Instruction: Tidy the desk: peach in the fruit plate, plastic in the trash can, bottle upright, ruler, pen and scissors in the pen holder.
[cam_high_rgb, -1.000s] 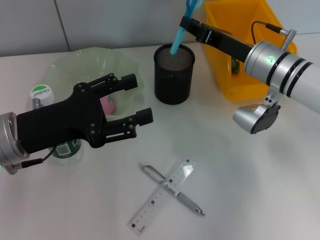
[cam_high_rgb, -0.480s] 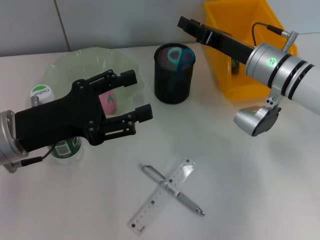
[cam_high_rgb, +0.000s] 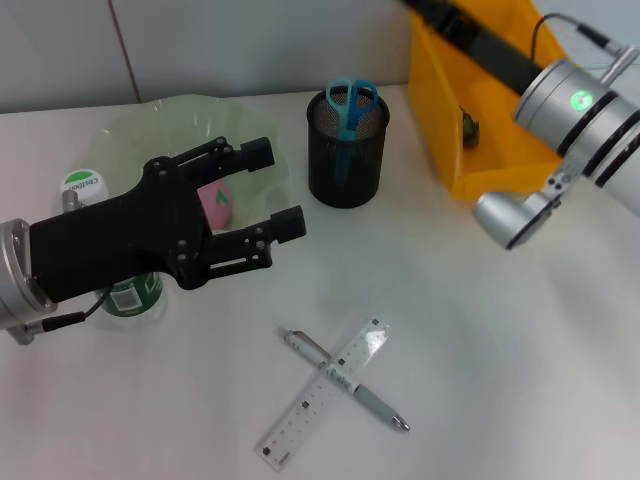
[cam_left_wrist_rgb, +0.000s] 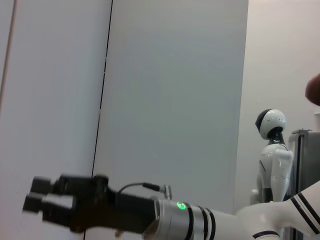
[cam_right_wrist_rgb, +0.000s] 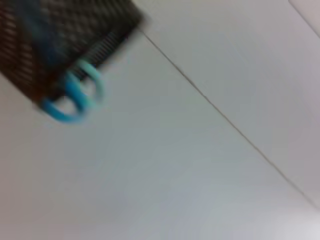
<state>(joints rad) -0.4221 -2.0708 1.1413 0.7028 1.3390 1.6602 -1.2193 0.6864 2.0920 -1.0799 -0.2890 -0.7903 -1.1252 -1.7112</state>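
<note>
The blue-handled scissors (cam_high_rgb: 350, 97) stand in the black mesh pen holder (cam_high_rgb: 347, 160); the right wrist view also shows that holder (cam_right_wrist_rgb: 60, 40) and the scissors (cam_right_wrist_rgb: 75, 97). My right gripper (cam_left_wrist_rgb: 37, 195) is seen whole only in the left wrist view, open and empty, raised behind the holder. My left gripper (cam_high_rgb: 275, 187) hangs open over the green fruit plate (cam_high_rgb: 150, 125), just right of the pink peach (cam_high_rgb: 217, 205) in it. A pen (cam_high_rgb: 375, 405) and a clear ruler (cam_high_rgb: 300, 415) lie crossed near the front. The bottle (cam_high_rgb: 83, 185) is mostly hidden under my left arm.
The yellow trash can (cam_high_rgb: 480, 170) stands at the back right with a small dark item (cam_high_rgb: 467, 127) inside. My right arm (cam_high_rgb: 580, 110) reaches over it. Open table lies between the pen holder and the crossed pen and ruler.
The scissors left the right gripper and dropped into the pen holder. The right arm then rose up and back, its fingertips out of the head view's top edge. The left arm stayed still.
</note>
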